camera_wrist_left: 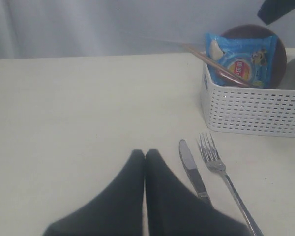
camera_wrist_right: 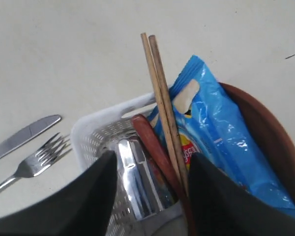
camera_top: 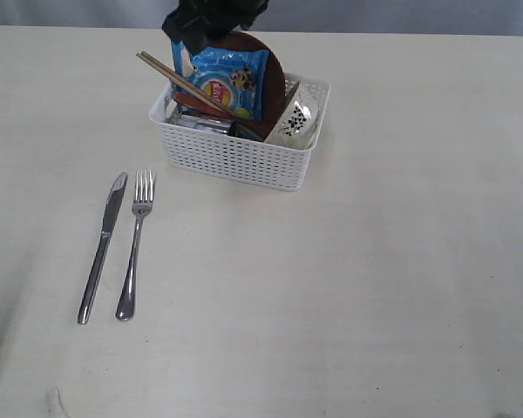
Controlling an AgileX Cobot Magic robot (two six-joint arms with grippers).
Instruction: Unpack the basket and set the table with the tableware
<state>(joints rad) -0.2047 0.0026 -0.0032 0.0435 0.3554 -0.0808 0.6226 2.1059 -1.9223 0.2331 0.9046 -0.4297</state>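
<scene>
r claw [camera_wrist_right: 152, 169], jaws apart, over basket [camera_top: 235, 158]; knife [camera_top: 103, 248] & fork [camera_top: 134, 248] on table [camera_top: 383, 287].

chopsticks [camera_top: 187, 84] 2 | 1 each: basket [camera_top: 235, 161], knife [camera_top: 105, 239], fork [camera_top: 135, 244], spoon [camera_wrist_right: 155, 147], mug [camera_wrist_right: 135, 182], bowl [camera_top: 296, 117], plate [camera_top: 275, 77], packet [camera_top: 227, 83]

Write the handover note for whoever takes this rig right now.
Pincers: the left pincer is shut and empty, over the table beside the knife. The right pincer is open above the basket, gripping nothing.
Done: knife and fork lie side by side on the table, in front of the basket.
To do: chopsticks, spoon, mug, bowl and plate are in the basket with the chips packet. Take them out and set them.
</scene>
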